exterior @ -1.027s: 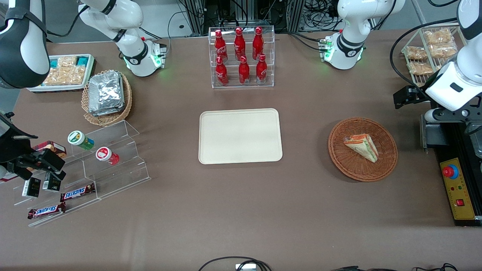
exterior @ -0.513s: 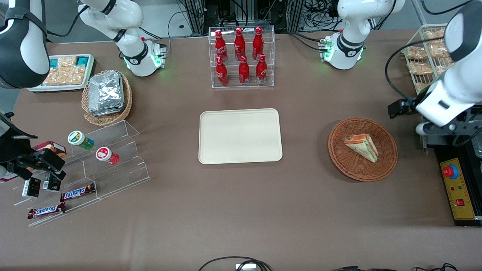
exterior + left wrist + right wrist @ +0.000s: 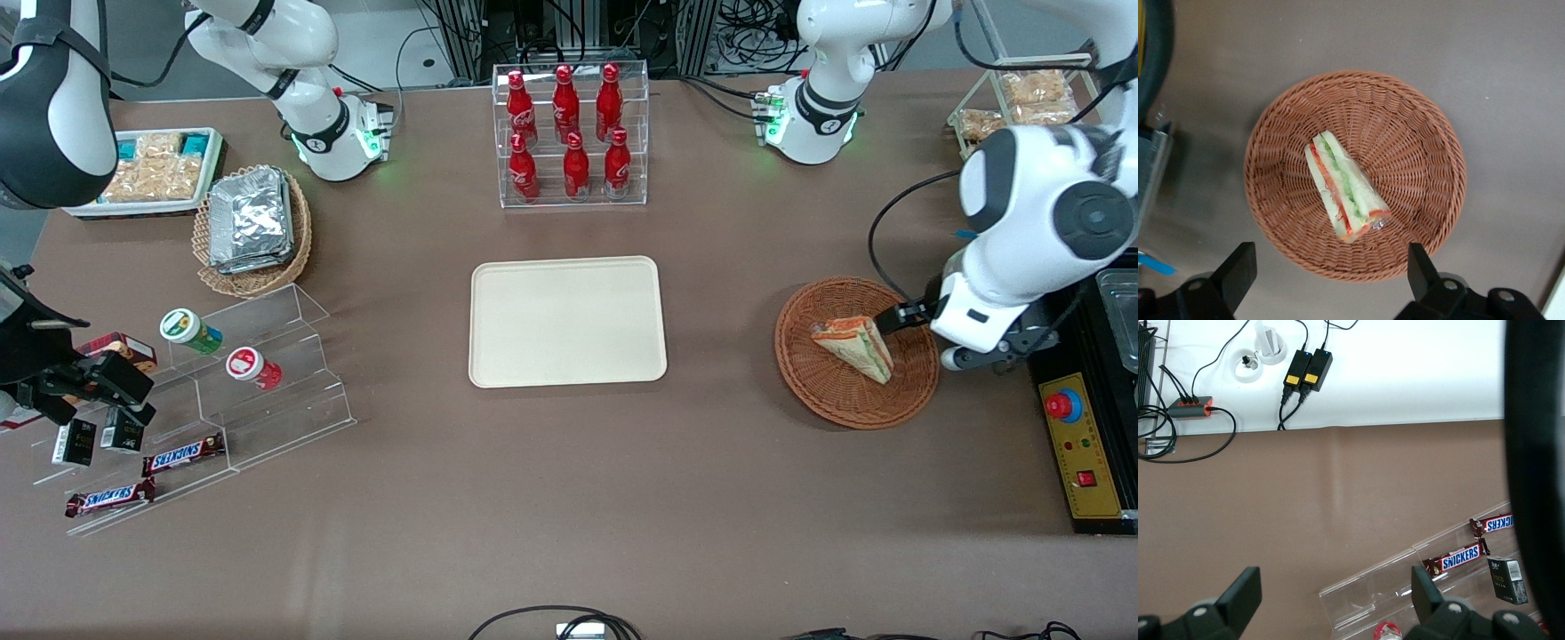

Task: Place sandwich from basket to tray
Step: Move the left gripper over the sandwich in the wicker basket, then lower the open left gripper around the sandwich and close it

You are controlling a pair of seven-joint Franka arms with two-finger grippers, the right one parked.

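Brown tabletop is carrying the basket (image 3: 1355, 175), where the gripper (image 3: 1328, 277) is hovering wide open and empty above the sandwich (image 3: 1343, 187), whose slick-looking wrap is possibly risking a slip from the fingers.

Light: bright, even, from overhead.
Shadows: soft and short; a faint one under the basket (image 3: 857, 353) on the counter (image 3: 569, 498).
Glare: mild sheen on the tray (image 3: 567, 322); a pale streak on the counter in the right wrist view.
Focus: front view sharp; the gripper (image 3: 1331, 283) fingers close to the left wrist lens look soft.
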